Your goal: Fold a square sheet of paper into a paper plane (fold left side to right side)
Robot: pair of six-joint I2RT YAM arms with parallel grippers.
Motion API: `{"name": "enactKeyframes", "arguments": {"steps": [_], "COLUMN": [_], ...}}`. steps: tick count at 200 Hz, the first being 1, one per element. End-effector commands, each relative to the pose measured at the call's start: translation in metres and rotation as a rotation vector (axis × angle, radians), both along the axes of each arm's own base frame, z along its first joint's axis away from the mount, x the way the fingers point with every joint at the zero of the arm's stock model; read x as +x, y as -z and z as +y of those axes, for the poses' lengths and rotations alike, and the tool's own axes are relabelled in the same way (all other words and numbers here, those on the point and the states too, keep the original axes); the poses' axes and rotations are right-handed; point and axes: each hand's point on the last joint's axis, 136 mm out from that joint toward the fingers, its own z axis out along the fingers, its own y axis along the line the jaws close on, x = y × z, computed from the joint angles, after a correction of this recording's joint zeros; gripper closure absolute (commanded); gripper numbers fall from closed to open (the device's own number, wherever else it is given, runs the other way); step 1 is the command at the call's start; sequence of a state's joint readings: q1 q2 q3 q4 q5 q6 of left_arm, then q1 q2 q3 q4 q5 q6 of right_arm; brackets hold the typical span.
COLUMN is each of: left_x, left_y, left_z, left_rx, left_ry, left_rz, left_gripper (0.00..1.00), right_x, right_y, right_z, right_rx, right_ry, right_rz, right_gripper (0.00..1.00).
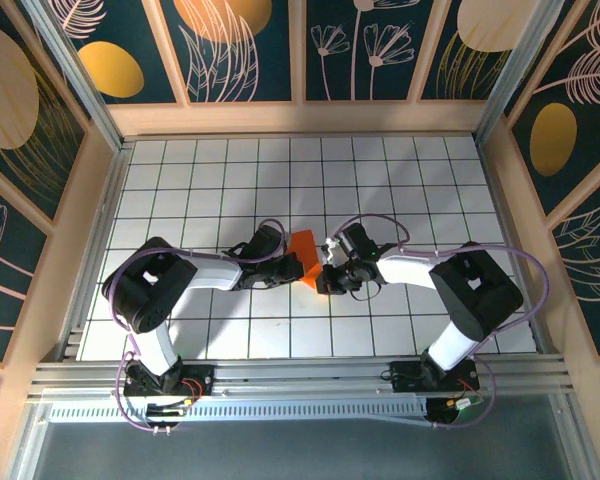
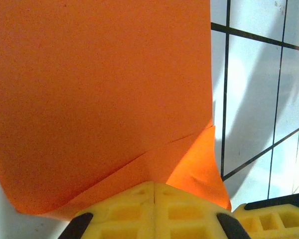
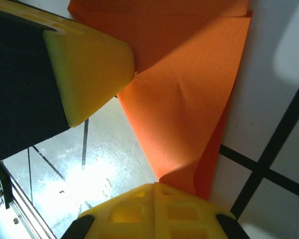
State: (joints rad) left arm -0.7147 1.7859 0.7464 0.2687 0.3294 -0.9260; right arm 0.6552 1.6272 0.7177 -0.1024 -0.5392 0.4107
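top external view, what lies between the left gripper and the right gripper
The partly folded bright orange sheet of paper spans from left gripper to right gripper, seen from the top; wrist views show both shut on its edges.

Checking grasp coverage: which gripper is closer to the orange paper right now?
Neither left nor right leads: both touch it. The left gripper is shut on the orange paper from its left side, the right gripper from its right.

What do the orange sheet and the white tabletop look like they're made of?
The orange sheet looks like thin matte paper: sharp creases, a curling edge. The tabletop looks like glossy white board, perhaps laminate, with dark grid lines, judging by the glare.
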Motion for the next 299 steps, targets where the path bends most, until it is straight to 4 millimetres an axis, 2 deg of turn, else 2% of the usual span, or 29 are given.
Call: {"name": "enactKeyframes", "arguments": {"steps": [1,71,124,139,174,191,204,250,299], "left_x": [-0.015,-0.016,-0.015,-0.015,-0.014,-0.013,-0.012,-0.011,-0.011], "left_y": [0.044,0.045,0.044,0.044,0.042,0.042,0.041,0.039,0.039], "left_z": [0.031,0.032,0.032,0.032,0.032,0.031,0.030,0.028,0.027], "left_rx": [0.169,0.174,0.175,0.176,0.174,0.172,0.169,0.162,0.162], "left_ry": [-0.039,-0.040,-0.041,-0.041,-0.041,-0.041,-0.040,-0.041,-0.038], "left_rz": [0.087,0.089,0.085,0.085,0.083,0.080,0.079,0.078,0.079], "left_gripper": [1.00,1.00,1.00,1.00,1.00,1.00,1.00,1.00,1.00], "right_x": [-0.002,-0.015,-0.029,-0.028,-0.015,-0.004,0.001,0.006,0.012], "right_y": [0.013,0.027,0.025,0.017,-0.023,-0.042,-0.048,-0.033,-0.014], "right_z": [-0.011,-0.032,-0.045,-0.046,-0.038,-0.029,-0.021,0.002,0.004], "right_rx": [-0.045,-0.128,-0.157,-0.146,-0.055,0.009,0.051,0.091,0.059], "right_ry": [0.032,0.034,0.016,0.015,0.012,0.014,0.016,0.014,0.035], "right_rz": [0.045,0.090,0.108,0.102,0.032,-0.008,-0.018,0.003,0.023], "right_gripper": [1.00,1.00,1.00,1.00,1.00,1.00,1.00,1.00,1.00]}}
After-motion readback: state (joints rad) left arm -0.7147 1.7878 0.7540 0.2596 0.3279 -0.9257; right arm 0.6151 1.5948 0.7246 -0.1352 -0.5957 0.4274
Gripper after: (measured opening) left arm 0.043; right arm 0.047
